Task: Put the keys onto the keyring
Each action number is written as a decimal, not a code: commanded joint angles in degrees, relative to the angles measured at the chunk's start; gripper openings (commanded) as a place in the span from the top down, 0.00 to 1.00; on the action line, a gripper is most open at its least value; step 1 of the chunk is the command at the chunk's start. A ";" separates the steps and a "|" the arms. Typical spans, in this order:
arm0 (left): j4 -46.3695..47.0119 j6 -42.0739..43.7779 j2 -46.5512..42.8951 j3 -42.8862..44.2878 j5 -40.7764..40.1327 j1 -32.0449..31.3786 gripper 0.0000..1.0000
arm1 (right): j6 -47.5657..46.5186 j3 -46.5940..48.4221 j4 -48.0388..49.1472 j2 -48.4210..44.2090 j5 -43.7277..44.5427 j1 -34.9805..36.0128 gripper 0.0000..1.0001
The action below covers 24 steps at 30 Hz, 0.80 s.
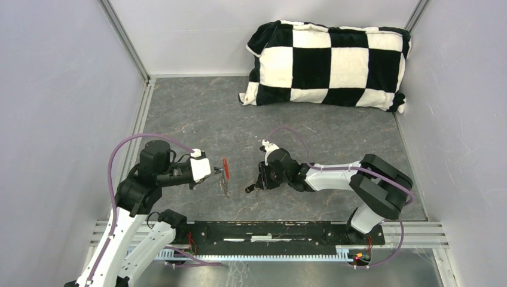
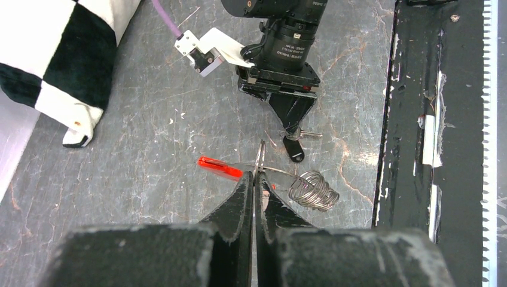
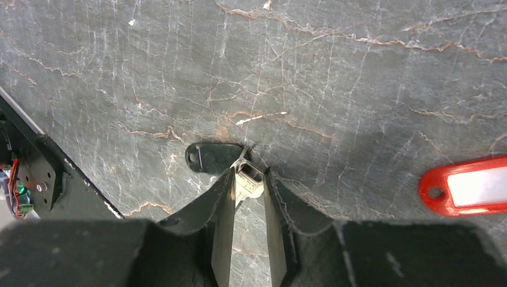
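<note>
- Your left pincer (image 2: 256,179) is squeezing fully closed on one thin silver ring (image 2: 260,156) of the keyring (image 1: 225,167). The ring is standing edge-on between the fingertips.
- In the left wrist view, the keyring's red oval fob (image 2: 219,168) is sticking out to the left of those tips. A coil of silver rings (image 2: 312,191) is sitting just to their right. The fob is not touching the tabletop (image 2: 149,149), but I cannot tell whether the coil is.
- Your right pincer (image 3: 247,174) is open at a narrow gap around the silver metal part of the dark-headed key (image 3: 209,157). The dark head is poking out past the fingertips, toward the left in the right wrist view.
- That head is resting on the tabletop.
- In the left wrist view, the right pincer is pointing down toward the pinched ring. The key's dark head is sitting near the top of the ring, with a gap showing between them.
- From above, the two pincers are facing each other over the middle of the tabletop. The keyring is sitting at the left one and the key at the right one, near each other but apart.
- A checkered pillow (image 1: 329,63) is lying at the far right of the tabletop, well apart from both pincers.
</note>
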 commanded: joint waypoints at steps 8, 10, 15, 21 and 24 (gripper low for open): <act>1.44 2.14 -1.05 0.75 0.84 -0.04 0.98 | -0.03 3.56 1.41 2.89 -0.33 0.12 0.76; 1.56 2.22 -1.14 0.63 0.75 0.00 0.98 | -0.60 4.41 0.80 3.32 0.21 0.66 0.77; 1.48 2.44 -1.36 0.52 0.32 -0.02 0.98 | -2.87 8.15 -2.81 4.53 2.97 2.61 0.80; 0.53 3.40 -1.43 0.74 0.12 -0.03 0.98 | -5.99 11.81 -7.63 6.59 7.43 4.75 0.82; 0.30 3.61 -1.68 0.80 0.05 -0.04 0.98 | -7.07 12.57 -9.08 7.58 8.73 5.37 0.84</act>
